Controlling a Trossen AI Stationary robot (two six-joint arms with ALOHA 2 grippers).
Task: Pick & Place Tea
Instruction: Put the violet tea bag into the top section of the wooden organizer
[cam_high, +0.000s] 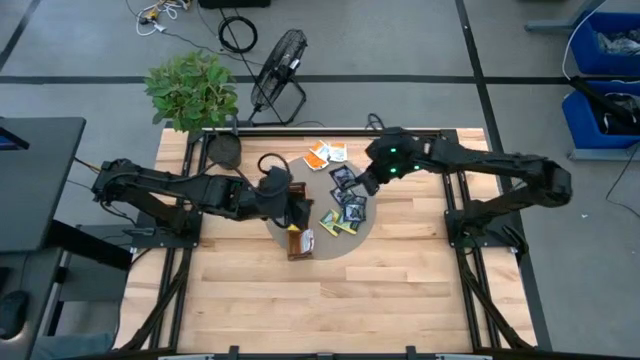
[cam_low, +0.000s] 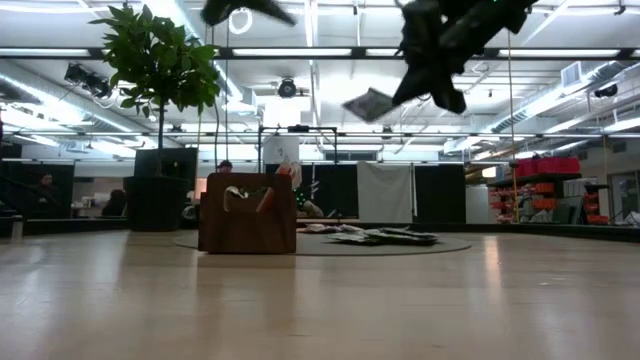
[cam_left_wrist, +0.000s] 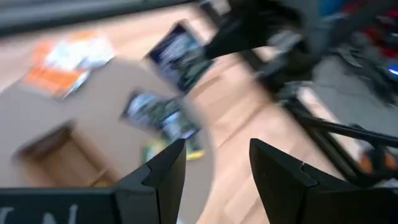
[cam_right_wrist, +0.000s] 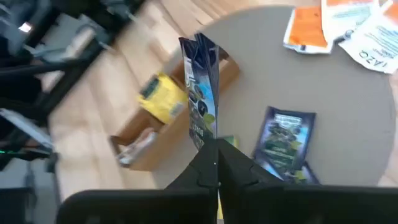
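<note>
Tea sachets lie flat on a round grey mat: orange-and-white ones at its far side, dark blue ones in the middle, yellow-green ones nearer. The brown wooden tray stands on the mat's left part and holds a yellow sachet and an orange-and-white one. My right gripper hangs above the mat's far right part, shut on dark blue sachet. My left gripper is open and empty, raised over the tray's far end. My right gripper pinches the dark blue sachet by its edge between both fingers. What looks like two sachets or two layers fans out beyond the fingertips. The sachet is lifted clear of the mat and sticks out sideways from the gripper.
A black bowl-like object sits at the table's far left corner. It holds a plant, and a floor fan stands beyond the far edge. Bare wood fills the table's near half.
</note>
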